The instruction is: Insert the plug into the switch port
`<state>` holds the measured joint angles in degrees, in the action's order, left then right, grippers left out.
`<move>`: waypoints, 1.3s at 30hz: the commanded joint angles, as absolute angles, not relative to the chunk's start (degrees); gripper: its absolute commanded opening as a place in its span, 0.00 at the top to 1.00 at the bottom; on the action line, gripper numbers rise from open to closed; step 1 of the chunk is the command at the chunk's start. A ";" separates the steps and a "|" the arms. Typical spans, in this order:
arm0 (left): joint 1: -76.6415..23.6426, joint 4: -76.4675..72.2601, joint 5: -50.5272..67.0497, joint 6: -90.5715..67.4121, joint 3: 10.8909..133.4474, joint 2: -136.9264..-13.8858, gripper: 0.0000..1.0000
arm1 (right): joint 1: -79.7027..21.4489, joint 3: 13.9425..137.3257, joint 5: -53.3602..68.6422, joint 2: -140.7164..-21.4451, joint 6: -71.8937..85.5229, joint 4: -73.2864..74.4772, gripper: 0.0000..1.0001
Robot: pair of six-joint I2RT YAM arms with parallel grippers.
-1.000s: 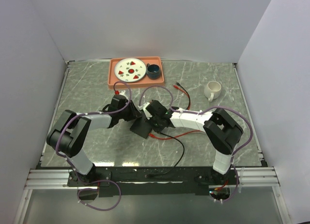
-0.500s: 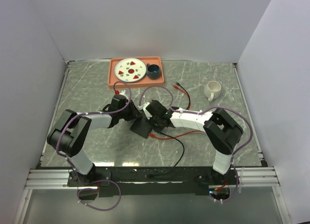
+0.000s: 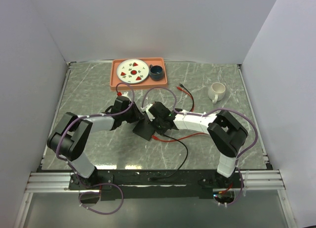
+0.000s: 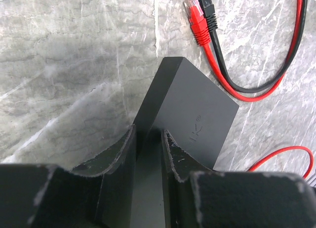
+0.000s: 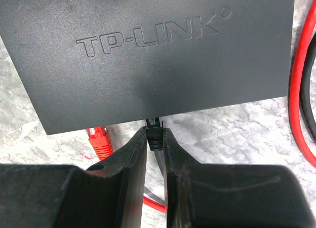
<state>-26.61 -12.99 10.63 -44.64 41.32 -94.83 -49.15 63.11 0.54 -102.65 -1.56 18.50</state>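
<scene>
On the left of the top view, left gripper (image 3: 137,118) meets the switch (image 3: 145,130), a black slab mid-table, well apart from the orange tray (image 3: 114,79) at the far edge. Contact is hidden from above. The left wrist view settles it: jaws narrow, clamped on one edge of the slab, bare marble table (image 4: 64,75) open on its left. Beyond its far corner a spare red plug (image 4: 197,24) and a spare black connector (image 4: 207,7) lie side by side, apart from it. Moving right, right gripper (image 3: 154,123) closes in from the opposite side. Only the right wrist view shows the detail: jaws narrow, pinching the black plug (image 5: 154,134), tip touching the slab's near edge under the TP-LINK logo. The port itself is not visible, so can't tell whether it is seated. Another red plug (image 5: 100,143) sits just beside the fingers at that edge. Red cable (image 5: 295,90) and black cable (image 5: 308,114) run along the right side, crowding it. White mug (image 3: 216,92) stands far right, well clear.
</scene>
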 commanded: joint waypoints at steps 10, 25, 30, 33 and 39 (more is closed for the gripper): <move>-31.03 1.93 20.66 -44.65 36.48 -97.30 0.99 | -49.13 77.34 -0.70 -101.95 -1.23 -7.65 1.00; -30.94 2.02 20.83 -45.35 35.07 -95.63 0.99 | -48.69 85.51 0.70 -110.47 -0.17 -9.05 1.00; -30.94 1.50 21.62 -45.27 34.28 -95.97 0.99 | -48.34 90.69 1.23 -112.93 1.14 -8.62 1.00; -31.03 1.50 22.06 -44.91 34.45 -96.42 0.99 | -48.16 92.46 1.67 -113.99 0.62 -8.35 1.00; -31.73 2.11 22.50 -43.42 36.47 -97.20 0.99 | -47.99 93.87 6.59 -115.05 -1.93 -8.87 1.00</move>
<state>-25.76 -15.51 2.79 -43.51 38.98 -92.84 -48.03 83.46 2.22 -115.57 -2.33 32.91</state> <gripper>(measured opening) 0.263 0.222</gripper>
